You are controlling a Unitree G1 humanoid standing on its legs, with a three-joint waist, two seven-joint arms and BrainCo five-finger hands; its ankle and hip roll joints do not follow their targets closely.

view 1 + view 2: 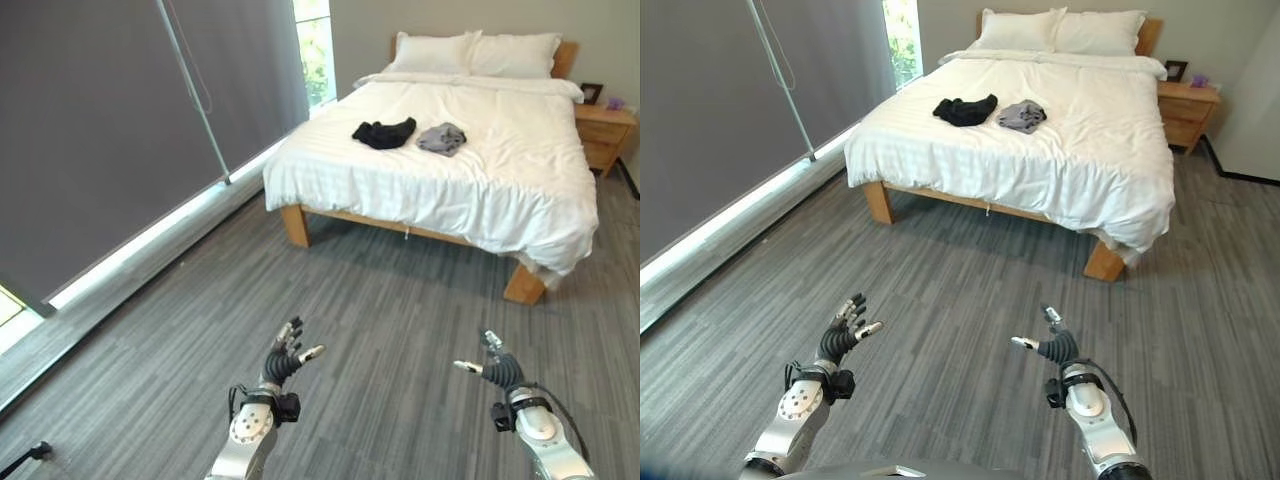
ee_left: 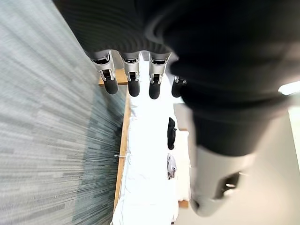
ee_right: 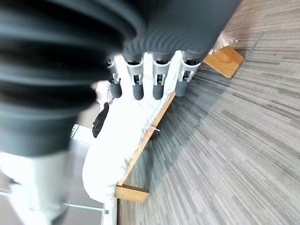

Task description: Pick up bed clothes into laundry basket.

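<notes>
Both hands hang low over the grey plank floor (image 1: 400, 330), well apart from each other and well short of the bed (image 1: 470, 150). The left hand (image 1: 283, 358) has its fingers (image 2: 133, 79) spread and nearly straight, thumb held out to the side, and nothing between them. The right hand (image 1: 1055, 346) is the same: fingers (image 3: 159, 79) loosely extended in a row, thumb out toward the middle, holding nothing and touching nothing.

The clothes lie on top of the bed's white cover, around its middle. There are 2 pieces: a black garment (image 1: 384, 132) nearer the window side and a grey garment (image 1: 441, 138) just beside it, the 2 close together but apart. Both are crumpled in small heaps. Behind them 2 white pillows (image 1: 475, 52) rest against the wooden headboard (image 1: 566, 58).

A wooden nightstand (image 1: 605, 130) stands on the far side of the bed, with a small picture frame (image 1: 591, 93) on it. A dark roller blind (image 1: 110, 130) covers the window wall along the robot's left
</notes>
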